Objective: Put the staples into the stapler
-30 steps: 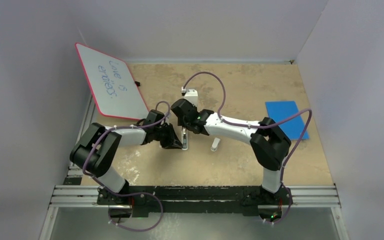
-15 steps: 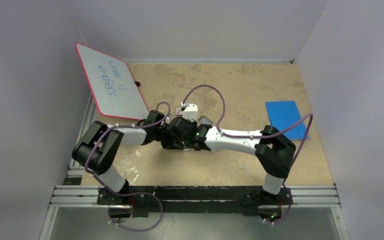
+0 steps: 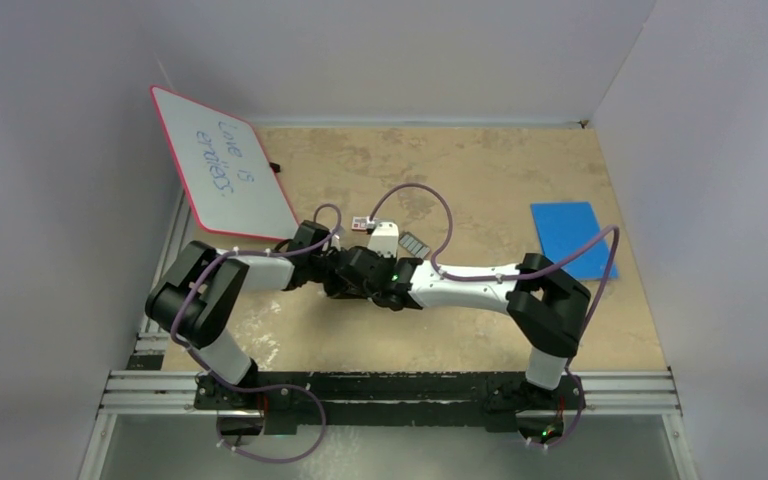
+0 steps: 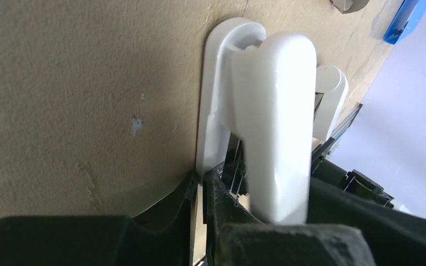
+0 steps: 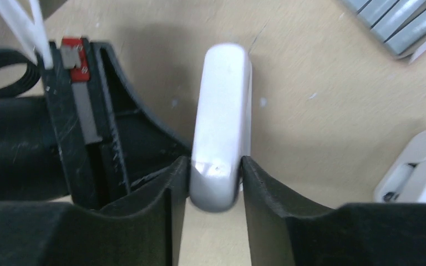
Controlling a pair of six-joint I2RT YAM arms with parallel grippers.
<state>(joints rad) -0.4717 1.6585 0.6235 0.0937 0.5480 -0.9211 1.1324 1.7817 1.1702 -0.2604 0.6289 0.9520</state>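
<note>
The right claw (image 5: 215,166) is clamping on the white stapler (image 5: 221,111). Its two dark fingers are pressing on both sides of the rounded upper bar, close to the bar's end. The left claw (image 4: 202,185) is almost together and is gripping the thin lower bar of the same stapler, which is lying against the tabletop (image 4: 77,83). The thicker upper bar is sitting over this lower one. Both claws are meeting at the middle of the tabletop, so in the top view they are hiding the stapler under them.

The staples (image 3: 415,243), a small dark grey ribbed block, are lying on the tabletop just behind the right arm's wrist. They are apart from both claws, and nothing is touching them. A second white piece (image 5: 416,177) is lying near the stapler. A whiteboard (image 3: 225,165) with blue handwriting is standing at the far left. A blue sheet (image 3: 565,235) is lying flat on the right side.
</note>
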